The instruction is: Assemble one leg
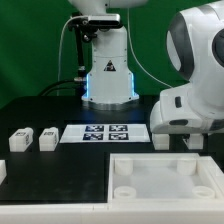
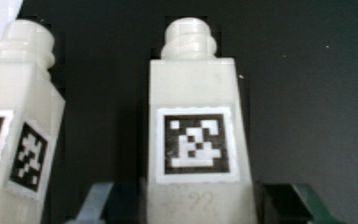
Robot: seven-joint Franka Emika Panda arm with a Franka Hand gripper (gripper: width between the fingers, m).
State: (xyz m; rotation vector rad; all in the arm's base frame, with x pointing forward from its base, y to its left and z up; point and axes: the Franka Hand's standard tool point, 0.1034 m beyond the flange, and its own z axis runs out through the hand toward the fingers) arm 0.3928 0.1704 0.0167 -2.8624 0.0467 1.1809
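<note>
In the wrist view a white leg (image 2: 194,115) with a black-and-white tag lies on the black table between my fingers. My gripper (image 2: 202,206) is closed on the leg. One fingertip (image 2: 101,200) and the other (image 2: 311,200) stand on either side of the leg. A second leg (image 2: 16,115) lies close beside it. In the exterior view two legs (image 1: 163,140) (image 1: 195,140) lie under my arm at the exterior view's right. Two more (image 1: 20,141) (image 1: 47,139) lie at its left. The arm's body hides my fingers there.
The large white tray-like part (image 1: 165,186) with corner holes lies at the front. The marker board (image 1: 105,133) lies in the middle of the table. The robot base (image 1: 108,78) stands behind it. A small white piece (image 1: 3,170) shows at the exterior view's left edge.
</note>
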